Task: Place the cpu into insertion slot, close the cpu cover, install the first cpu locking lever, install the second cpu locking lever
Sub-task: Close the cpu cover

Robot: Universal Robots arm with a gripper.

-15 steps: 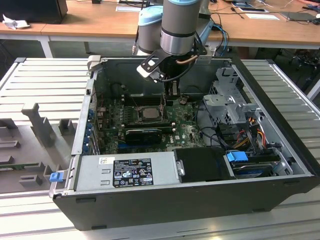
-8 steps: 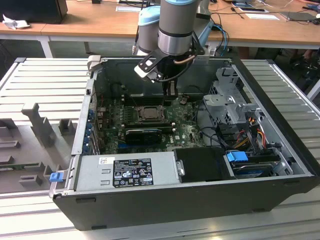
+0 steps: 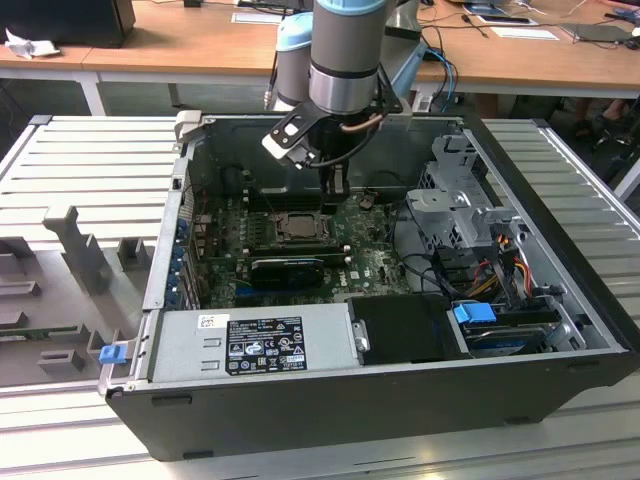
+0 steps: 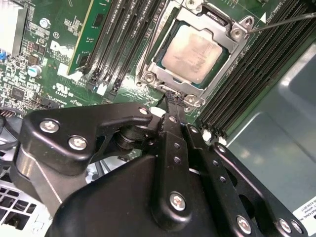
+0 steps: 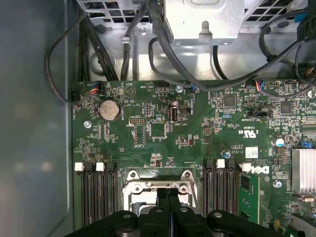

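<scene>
**Grey ribbed surface [image 3: 80, 150], one open case [image 3: 400, 400]**

In the exterior view one claw [image 3: 337, 185] hangs at two o'clock of the insertion slot [image 3: 278, 225], inside the case. The second wrist view shows one cpu [image 4: 192, 53] seated there, one cpu cover [image 4: 224, 29] lying over its edges. Both wrist views show the claw's two fingers [image 5: 163, 200] pressed together.

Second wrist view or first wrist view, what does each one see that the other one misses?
Second wrist view: the cpu, its silver top showing. First wrist view: a round coin battery and black cables. Both: the gripper, shut, the cpu cover and the green motherboard.
</scene>
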